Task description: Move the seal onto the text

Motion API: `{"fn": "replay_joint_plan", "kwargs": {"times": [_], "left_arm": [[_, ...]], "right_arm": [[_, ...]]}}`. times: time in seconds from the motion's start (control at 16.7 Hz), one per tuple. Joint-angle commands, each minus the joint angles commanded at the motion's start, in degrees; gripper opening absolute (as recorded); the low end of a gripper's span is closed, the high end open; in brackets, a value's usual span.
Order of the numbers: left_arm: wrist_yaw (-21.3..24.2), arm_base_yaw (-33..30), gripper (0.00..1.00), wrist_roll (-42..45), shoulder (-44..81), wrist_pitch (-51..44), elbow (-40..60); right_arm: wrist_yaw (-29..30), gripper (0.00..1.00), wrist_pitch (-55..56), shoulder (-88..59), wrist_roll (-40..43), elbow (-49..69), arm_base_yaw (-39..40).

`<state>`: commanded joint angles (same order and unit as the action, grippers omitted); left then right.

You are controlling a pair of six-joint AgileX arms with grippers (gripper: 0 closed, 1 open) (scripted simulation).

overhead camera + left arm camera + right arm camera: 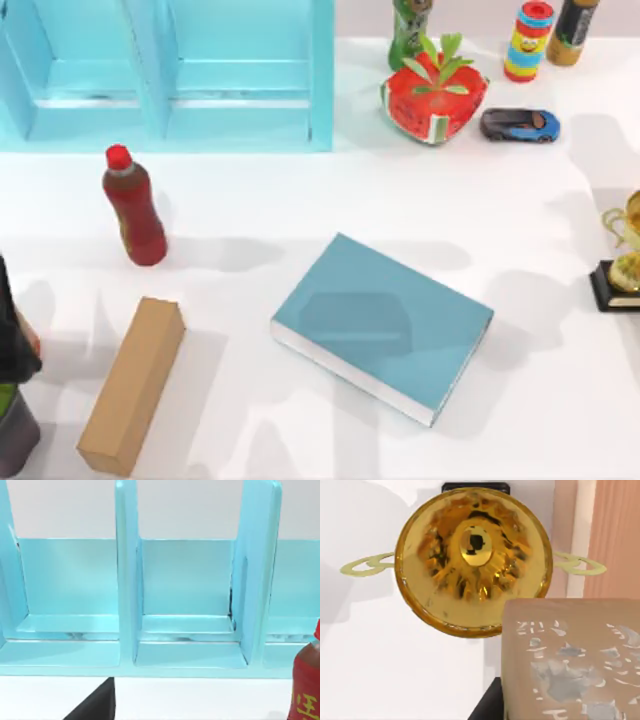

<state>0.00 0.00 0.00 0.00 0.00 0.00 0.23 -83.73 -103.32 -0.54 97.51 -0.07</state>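
Note:
The text (385, 320) is a thick teal-blue closed book with white page edges. It lies flat and askew in the middle of the table, with nothing on its cover. The seal (570, 665), a tan-brown mottled block, sits very close in the right wrist view. My right gripper (565, 712) is shut on it, with one dark finger (487, 705) against its side. It hangs above a golden trophy (472, 560) that stands at the table's right edge (625, 255). My left gripper (97, 705) is parked, facing the shelf.
A light-blue shelf unit (170, 70) fills the back left. In front of it stands a red bottle (133, 207), and a long tan box (132, 385) lies front left. A strawberry planter (433, 95), a toy car (519, 124) and several bottles stand at the back right.

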Motion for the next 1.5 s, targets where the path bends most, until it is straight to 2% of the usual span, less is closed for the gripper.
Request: {"fn": "replay_joint_plan", "kwargs": {"times": [0.24, 0.42, 0.78, 1.08, 1.26, 1.5], "left_arm": [[0.0, 0.0, 1.0, 0.0, 0.0, 0.0, 0.0], [0.0, 0.0, 1.0, 0.0, 0.0, 0.0, 0.0], [0.0, 0.0, 1.0, 0.0, 0.0, 0.0, 0.0], [0.0, 0.0, 1.0, 0.0, 0.0, 0.0, 0.0], [0.0, 0.0, 1.0, 0.0, 0.0, 0.0, 0.0], [0.0, 0.0, 1.0, 0.0, 0.0, 0.0, 0.0]], "right_arm": [[0.0, 0.0, 0.2, -0.2, -0.2, -0.1, -0.1], [-0.7, 0.0, 3.5, -0.8, -4.0, 1.8, 3.6], [-2.2, 0.0, 13.5, -7.3, -20.8, 5.6, 22.4], [-1.3, 0.0, 14.5, -15.1, -34.9, 6.2, 37.6], [-0.3, 0.0, 13.0, -18.0, -40.0, 6.0, 40.6], [0.0, 0.0, 12.3, -18.6, -41.2, 5.9, 40.6]]}}
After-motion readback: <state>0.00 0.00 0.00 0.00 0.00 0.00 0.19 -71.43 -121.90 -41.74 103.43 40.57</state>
